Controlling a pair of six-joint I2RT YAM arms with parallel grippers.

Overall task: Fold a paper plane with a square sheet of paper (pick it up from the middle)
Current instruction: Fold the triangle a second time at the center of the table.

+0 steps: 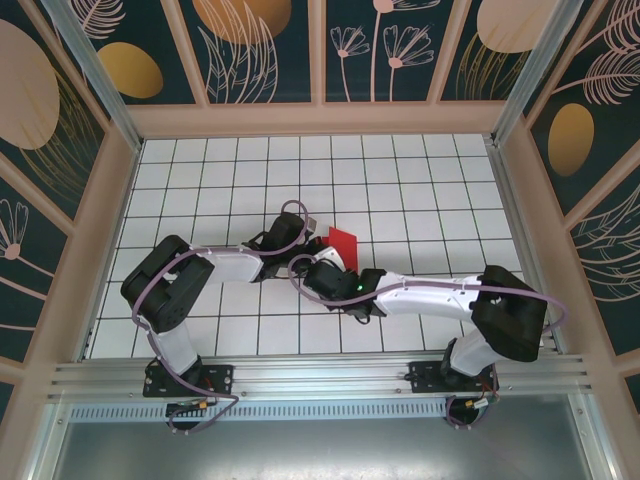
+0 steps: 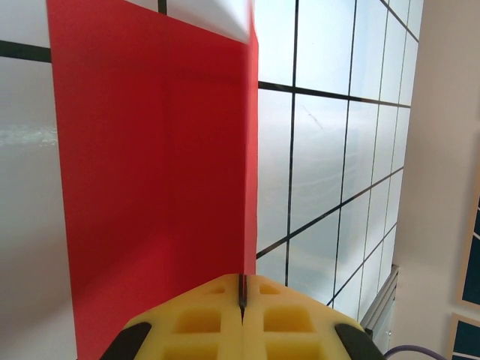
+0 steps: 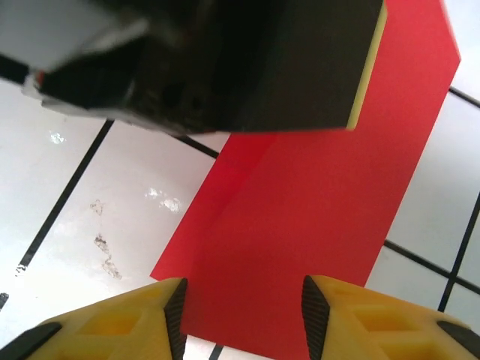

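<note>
The square sheet of paper [image 1: 343, 243] is bright red and is partly lifted near the middle of the white grid table. In the left wrist view the red paper [image 2: 150, 187] runs away from my left gripper [image 2: 242, 289], whose yellow jaws are shut on its edge. In the top view the left gripper [image 1: 316, 235] meets the sheet's left side. My right gripper [image 3: 241, 319] hovers low over the near end of the paper [image 3: 315, 195], jaws apart on either side of it, holding nothing. Both of the left gripper's fingers [image 3: 262, 67] pinch the paper's edge.
The white tiled table [image 1: 420, 180] has black grid lines and is walled by tan-framed dark panels [image 1: 320, 120] at the back and sides. Both arms cross the middle, wrists close together. An aluminium rail [image 1: 320, 375] runs along the near edge.
</note>
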